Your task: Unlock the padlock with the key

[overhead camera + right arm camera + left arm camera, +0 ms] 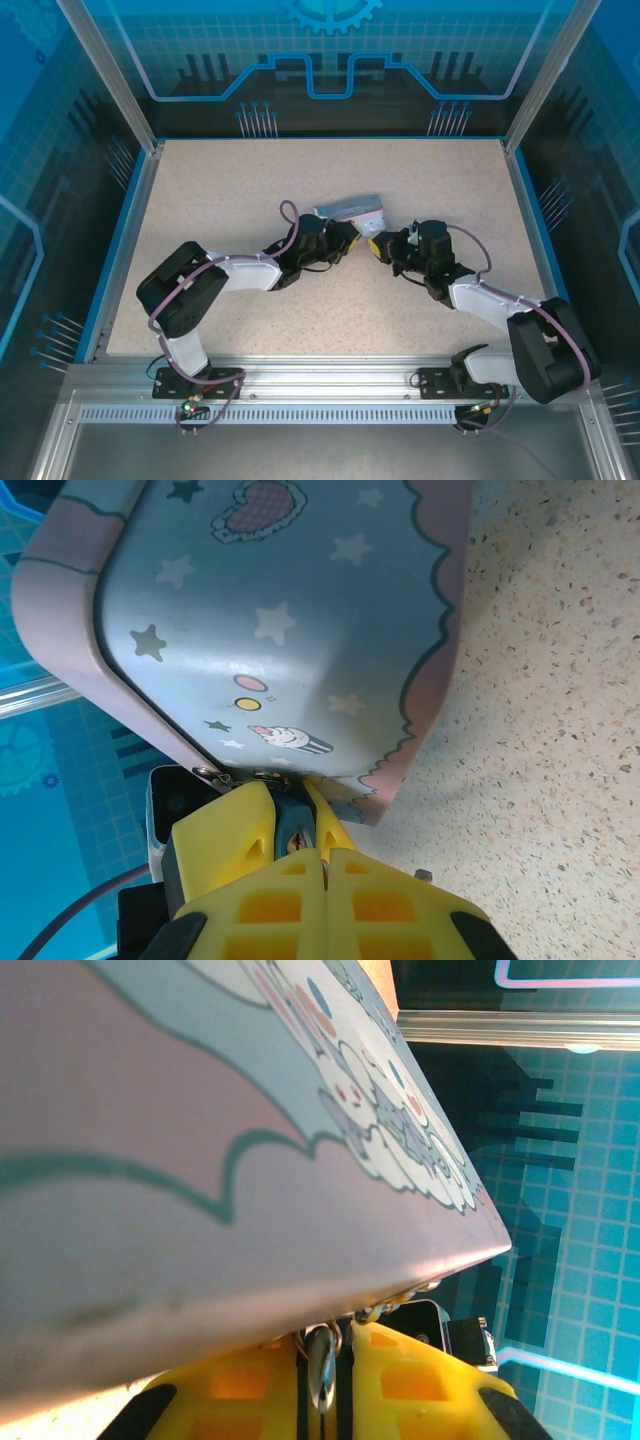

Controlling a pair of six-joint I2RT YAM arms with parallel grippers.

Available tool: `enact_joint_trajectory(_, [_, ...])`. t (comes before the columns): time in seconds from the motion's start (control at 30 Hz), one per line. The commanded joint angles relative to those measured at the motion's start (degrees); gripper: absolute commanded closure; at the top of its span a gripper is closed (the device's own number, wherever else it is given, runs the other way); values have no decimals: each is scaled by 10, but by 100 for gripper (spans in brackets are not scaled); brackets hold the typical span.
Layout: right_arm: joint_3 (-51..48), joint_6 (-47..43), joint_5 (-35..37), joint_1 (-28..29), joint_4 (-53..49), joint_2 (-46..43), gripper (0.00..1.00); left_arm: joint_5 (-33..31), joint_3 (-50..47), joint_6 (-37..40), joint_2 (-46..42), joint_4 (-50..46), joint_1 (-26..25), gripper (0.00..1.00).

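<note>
**Step in hand: bringing key to lock.** We see the left gripper [349, 237] closed to a sliver on a small silvery body, which we take for the padlock [321, 1368]. It stands between the yellow pads [250, 1385], just under the lower edge of the tin [350, 208]. The right gripper [384, 247] faces it, fingers [230, 840] pressed together. In the notch just beyond their tips sit the left gripper's dark finger pads, the padlock between them, below the tin's hasp [214, 773]. We judge the key not yet seated. The next move calls for fine alignment of blade and keyhole, the lock held steady, then a turn.
</note>
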Motion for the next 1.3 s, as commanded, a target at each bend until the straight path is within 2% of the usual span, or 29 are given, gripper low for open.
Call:
enact_joint_trajectory(0.0, [14, 5, 10, 9, 20, 5, 100, -2, 3, -11, 7, 39, -7, 100])
enact_joint_trajectory(1.27, [14, 1, 10, 1, 12, -10, 100, -7, -5, -13, 12, 42, -11, 100])
